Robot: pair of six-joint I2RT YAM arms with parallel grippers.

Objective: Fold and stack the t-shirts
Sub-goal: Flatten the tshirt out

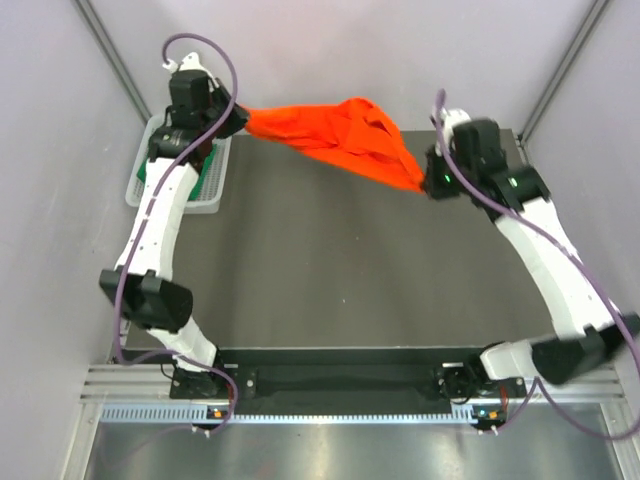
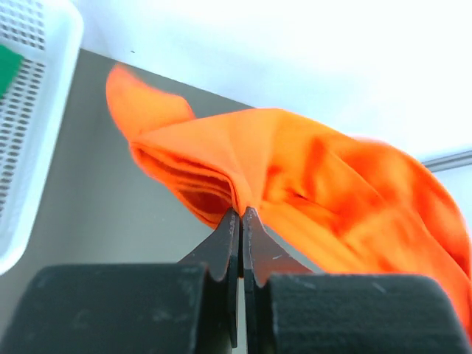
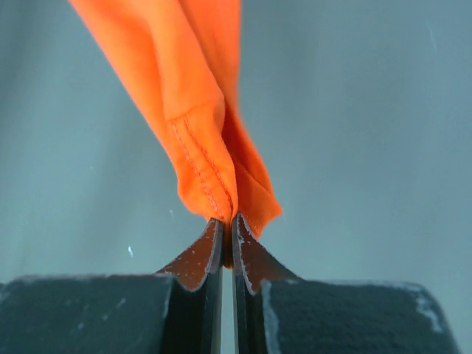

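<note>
Grey walls stand around a dark tabletop (image 1: pixel 340 290). We see 2 arms holding the orange t-shirt (image 1: pixel 345 135) up over the far edge of the tabletop. It hangs between them in a crumpled bunch, and we think it does not touch the tabletop.

The left pincer (image 1: pixel 238 120) is pressed together on 1 bunched end of the shirt, near the far left corner. The right pincer (image 1: pixel 424 185) is pressed together on a stitched hem at the other end, closer to the far right corner. In each wrist view the cloth comes right out from between the tips, so both are pinching the shirt.

We think the job is only near its start. No shirt is folded and nothing is stacked. The green t-shirt (image 2: pixel 6 70) lies in the white basket (image 1: pixel 135 190) at the far left corner, right beside the left pincer.

We think the orange shirt has to be laid flat and folded. Then the green 1 must come out, get folded, and the 2 go in a pile.
</note>
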